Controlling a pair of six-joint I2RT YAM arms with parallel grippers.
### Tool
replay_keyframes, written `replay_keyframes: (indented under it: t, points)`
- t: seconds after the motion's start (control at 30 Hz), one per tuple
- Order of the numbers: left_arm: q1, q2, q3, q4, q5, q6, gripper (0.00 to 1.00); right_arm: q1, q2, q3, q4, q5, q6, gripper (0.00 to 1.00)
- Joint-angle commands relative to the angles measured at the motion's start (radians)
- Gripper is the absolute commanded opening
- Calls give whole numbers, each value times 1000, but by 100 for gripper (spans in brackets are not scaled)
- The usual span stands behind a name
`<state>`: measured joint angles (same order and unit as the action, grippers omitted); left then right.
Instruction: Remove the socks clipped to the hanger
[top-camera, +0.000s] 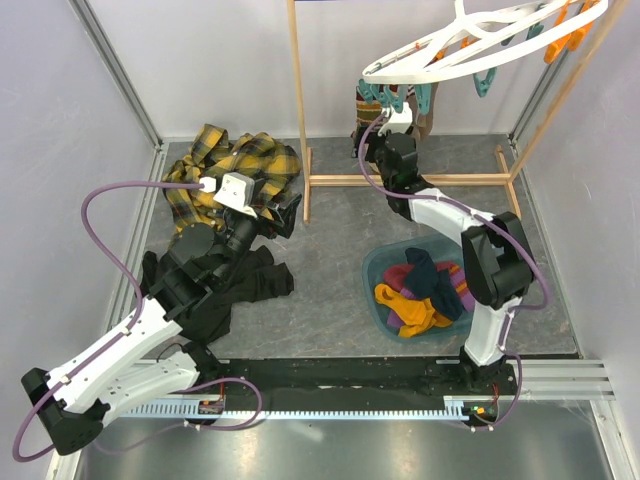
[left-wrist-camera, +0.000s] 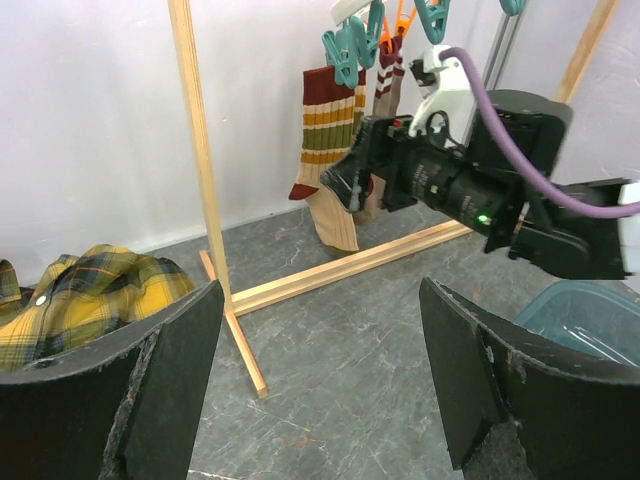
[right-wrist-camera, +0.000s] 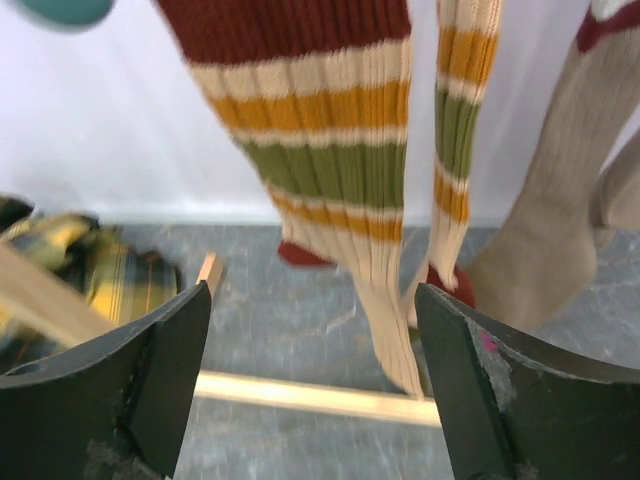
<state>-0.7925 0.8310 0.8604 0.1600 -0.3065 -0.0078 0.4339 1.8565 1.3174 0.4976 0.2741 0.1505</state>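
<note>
Socks (top-camera: 418, 288) are already lying in the teal basin (top-camera: 368, 280), job partly done! Striped socks (right-wrist-camera: 320, 130) and a beige sock (right-wrist-camera: 540, 250) are hanging clipped under the hanger (top-camera: 470, 45). Right claw (right-wrist-camera: 312, 300) is gaping empty before them; left claw (left-wrist-camera: 322, 290) is idling open, well away.

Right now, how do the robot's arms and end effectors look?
The left arm and right arm have white shells and black joints. A purple cable runs along each. The left end effector and right end effector each carry two black fingers with scuffed edges. A green light shows on the right wrist.
</note>
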Motion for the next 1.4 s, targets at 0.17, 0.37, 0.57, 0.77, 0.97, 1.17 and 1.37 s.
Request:
replay_keyframes:
  t: [0.17, 0.37, 0.57, 0.77, 0.97, 1.17, 1.37]
  points:
    - [-2, -13, -4, 53, -11, 32, 86, 14, 167, 121, 317, 172, -100, 92]
    - [-2, -9, -6, 55, -22, 40, 85, 51, 299, 233, 398, 299, -225, 91]
    - [-2, 5, -11, 58, -35, 49, 85, 58, 421, 371, 426, 372, -330, 62]
    - [-2, 5, -11, 56, -26, 46, 84, 58, 316, 196, 492, 271, -365, 0]
    - [-2, 10, -12, 61, -36, 49, 84, 58, 155, -12, 570, 53, -339, 0]
    - [-2, 23, -20, 69, -42, 54, 84, 63, -22, -162, 530, -133, -226, 0]
    - [-2, 22, -20, 69, -37, 45, 84, 75, -164, -237, 443, -256, -181, 0]
